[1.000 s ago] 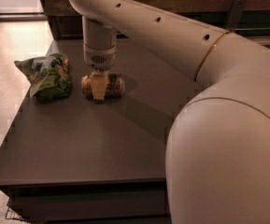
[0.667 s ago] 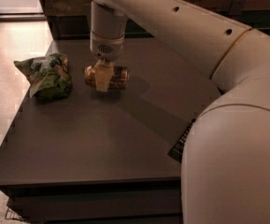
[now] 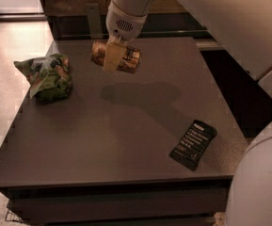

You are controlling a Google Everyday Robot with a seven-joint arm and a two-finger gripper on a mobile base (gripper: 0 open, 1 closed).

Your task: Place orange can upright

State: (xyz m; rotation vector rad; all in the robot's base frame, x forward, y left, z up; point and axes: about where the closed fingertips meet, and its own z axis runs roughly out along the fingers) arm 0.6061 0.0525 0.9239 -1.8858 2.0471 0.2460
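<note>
Looking at pale two-finger parallel-jaw gripper (image 3: 112,59) at upper centre of camera view, hanging off a white cylindrical wrist (image 3: 126,18) with a perforated vent patch. Clamped around small orange-gold metallic drink can with dark mottled markings (image 3: 131,60), gripped about mid-body, one pale finger (image 3: 111,62) across the near side. Holding the can on its side, long axis roughly horizontal, dipping slightly to the right, both ends poking out either side of the finger. Clear of the dark grey-brown flat tabletop (image 3: 102,140), above its rear-centre area, with dark shadow (image 3: 140,94) cast apart from it, nearer the camera. Can't tell which end carries the top. Also on the table: crumpled green plastic snack bag (image 3: 48,76) near the left edge, well apart from the can; flat black rectangular wrapped bar with pale print (image 3: 193,144) near front right, well apart too. Large white rounded arm housing (image 3: 262,182) filling the right side.
</note>
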